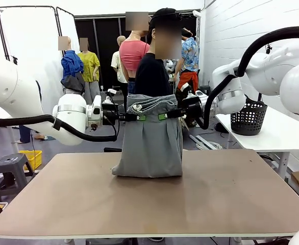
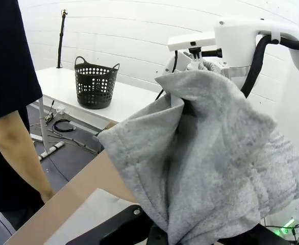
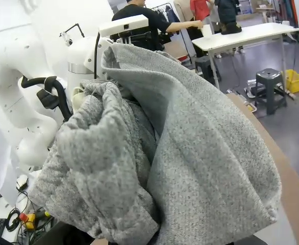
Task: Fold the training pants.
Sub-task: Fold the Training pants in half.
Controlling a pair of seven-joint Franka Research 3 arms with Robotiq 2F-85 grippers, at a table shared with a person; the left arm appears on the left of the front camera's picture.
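Observation:
The light grey training pants point(image 1: 150, 138) hang in the air over the far middle of the brown table point(image 1: 154, 199), their lower end resting on the tabletop. My left gripper point(image 1: 137, 117) is shut on the left side of the pants near the top. My right gripper point(image 1: 166, 116) is shut on the right side at the same height. The gathered waistband is bunched up above the two grippers. In the left wrist view the grey pants point(image 2: 216, 163) drape over the fingers and hide them. The pants point(image 3: 159, 163) also cover the fingers in the right wrist view.
A person in a dark shirt point(image 1: 152, 76) stands right behind the pants at the far edge. A black mesh basket point(image 1: 248, 118) sits on a white side table point(image 1: 277, 135) at the right. A grey stool point(image 1: 9, 171) and yellow crate point(image 1: 32, 158) stand on the floor at the left.

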